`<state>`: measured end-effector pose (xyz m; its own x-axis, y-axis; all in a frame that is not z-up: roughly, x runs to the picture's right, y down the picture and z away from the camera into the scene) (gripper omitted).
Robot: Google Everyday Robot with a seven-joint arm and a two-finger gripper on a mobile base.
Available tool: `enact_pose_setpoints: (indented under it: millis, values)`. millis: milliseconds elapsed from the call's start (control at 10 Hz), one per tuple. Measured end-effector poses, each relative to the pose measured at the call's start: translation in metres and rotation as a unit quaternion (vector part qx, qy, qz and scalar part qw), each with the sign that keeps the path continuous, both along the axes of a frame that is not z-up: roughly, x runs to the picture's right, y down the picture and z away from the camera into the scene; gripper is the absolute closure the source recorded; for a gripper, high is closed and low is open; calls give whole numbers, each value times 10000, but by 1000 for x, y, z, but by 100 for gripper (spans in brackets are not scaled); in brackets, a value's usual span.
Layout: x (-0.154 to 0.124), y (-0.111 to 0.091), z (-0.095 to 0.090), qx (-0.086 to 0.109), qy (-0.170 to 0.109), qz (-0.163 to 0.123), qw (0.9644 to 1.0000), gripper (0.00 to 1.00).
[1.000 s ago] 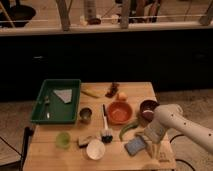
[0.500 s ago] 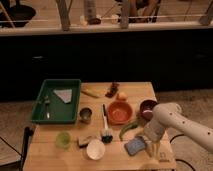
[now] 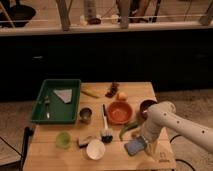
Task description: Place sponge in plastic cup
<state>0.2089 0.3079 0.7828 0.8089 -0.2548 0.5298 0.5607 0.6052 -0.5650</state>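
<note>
The pale wooden bench (image 3: 60,159) carries everything, set before a dark counter. At its left end sits a green rectangular plastic tray (image 3: 39,110) with a grey cloth-like piece and a utensil inside, well apart from the work. The white robot arm (image 3: 172,120) reaches in from the right and bends down toward the front right corner of the bench, likely because the task's object lies there.

In the middle stands an orange round bowl (image 3: 119,112), with a dark reddish bowl (image 3: 146,106) just behind the arm, a small metal cup (image 3: 85,115) to the left, and a dish brush (image 3: 106,131) in front.

The white plastic cup (image 3: 95,149) stands upright near the front edge, mouth open upward, ready to receive something. Beside it are a translucent green cup (image 3: 63,139) and a small yellowish-and-dark block (image 3: 86,140).

The flat blue-grey rectangular sponge (image 3: 134,146) lies on the bench to the right of the white cup, apart from it. The gripper (image 3: 148,145) sits low at the sponge's right edge; its fingers are spread, not closed on the sponge.
</note>
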Motion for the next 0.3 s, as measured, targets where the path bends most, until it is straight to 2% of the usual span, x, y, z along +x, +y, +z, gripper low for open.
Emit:
enact_pose_setpoints:
  millis: [300]
  values:
    - [-11, 5, 3, 193, 63, -79, 9998, 22]
